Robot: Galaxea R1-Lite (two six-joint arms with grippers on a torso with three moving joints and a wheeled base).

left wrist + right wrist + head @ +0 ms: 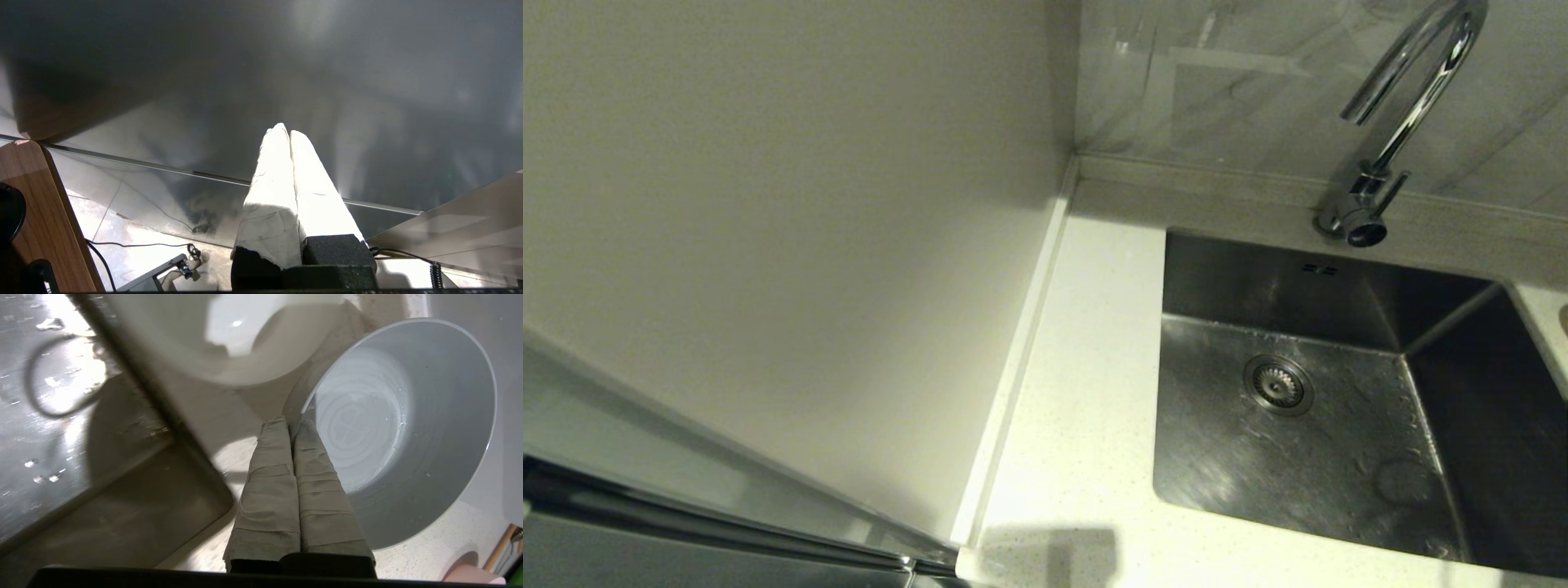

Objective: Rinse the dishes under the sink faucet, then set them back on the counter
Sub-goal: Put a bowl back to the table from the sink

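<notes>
Your right gripper [291,424] hangs over the counter [412,543] beside the sink [81,428], fingers clenched on the grey bowl's thin rim. The grey bowl [408,428] sits upright, its near rim pinched between the fingertips; the white bowl [229,339] lies beyond. Left gripper [288,132] parked off the worktop, also clenched. Right arm is nearer; it already has the grey bowl.

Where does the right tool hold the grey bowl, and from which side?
The grey bowl is held by its thin rim, one finger inside and one outside, coming down from above. It sits upright and open on the counter, too wide to span. The right tool, shut, already holds the rim nearest the sink.
</notes>
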